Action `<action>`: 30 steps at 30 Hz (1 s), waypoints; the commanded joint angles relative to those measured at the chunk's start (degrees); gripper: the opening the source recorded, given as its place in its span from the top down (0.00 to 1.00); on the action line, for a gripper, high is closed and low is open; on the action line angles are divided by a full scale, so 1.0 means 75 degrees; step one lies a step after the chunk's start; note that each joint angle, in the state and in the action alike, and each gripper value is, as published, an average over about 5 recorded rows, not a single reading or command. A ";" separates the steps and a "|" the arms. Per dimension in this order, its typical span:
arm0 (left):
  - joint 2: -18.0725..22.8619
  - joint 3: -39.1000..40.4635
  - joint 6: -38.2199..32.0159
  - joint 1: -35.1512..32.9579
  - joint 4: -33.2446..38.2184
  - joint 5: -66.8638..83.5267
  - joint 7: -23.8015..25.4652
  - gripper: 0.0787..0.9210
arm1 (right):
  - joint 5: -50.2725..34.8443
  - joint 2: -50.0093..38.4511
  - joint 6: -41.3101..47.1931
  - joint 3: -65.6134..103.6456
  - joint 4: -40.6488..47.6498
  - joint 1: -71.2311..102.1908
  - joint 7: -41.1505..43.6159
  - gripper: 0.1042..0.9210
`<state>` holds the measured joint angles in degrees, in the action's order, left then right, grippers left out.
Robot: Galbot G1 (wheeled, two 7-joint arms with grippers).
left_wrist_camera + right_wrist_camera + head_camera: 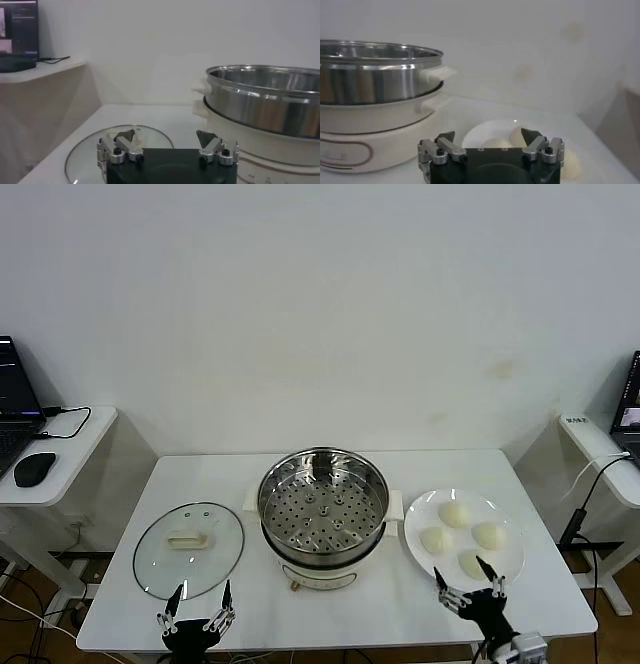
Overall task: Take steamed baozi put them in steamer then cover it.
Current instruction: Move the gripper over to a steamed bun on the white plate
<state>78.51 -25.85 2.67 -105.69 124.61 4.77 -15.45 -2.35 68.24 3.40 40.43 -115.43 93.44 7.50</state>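
The steamer (322,504) stands uncovered mid-table, its perforated tray bare; it also shows in the wrist views (265,100) (375,80). The glass cover (188,549) (100,150) lies flat to its left. Several steamed baozi (455,512) (495,142) rest on a white plate (415,529) (475,135) to its right. My left gripper (203,592) (165,134) hovers open at the cover's near edge, holding nothing. My right gripper (463,577) (487,133) is open at the plate's near edge, just before the closest baozi (470,564).
A side table on the left carries a laptop and a black mouse (33,469) with a cable. Another side table (600,449) with a laptop and cables stands on the right. Both grippers sit near the white table's front edge (330,646).
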 commanded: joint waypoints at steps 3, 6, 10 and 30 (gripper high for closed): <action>-0.0067 -0.0102 0.0345 0.0169 0.0079 -0.0908 -0.0089 0.12 | 0.2347 -0.1779 0.0150 0.0153 0.0661 -0.1655 0.0093 0.12; -0.0072 -0.0139 0.0345 0.0168 0.0047 -0.1226 -0.0105 0.12 | 0.2721 -0.2402 0.0373 0.0005 0.1013 -0.2306 0.0479 0.12; -0.0048 -0.0224 0.0346 0.0189 0.0027 -0.1326 -0.0107 0.12 | 0.3004 -0.3268 0.0565 -0.0336 0.1524 -0.3096 0.1322 0.12; -0.0232 -0.0626 0.0331 0.0184 -0.0133 -0.1414 -0.0070 0.12 | 0.1430 -0.5516 0.0707 -0.7195 0.5094 -0.9309 0.5923 0.12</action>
<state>76.92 -29.90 5.01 -104.31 123.92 -5.02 -15.96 12.52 32.76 7.94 10.17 -88.31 45.35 36.75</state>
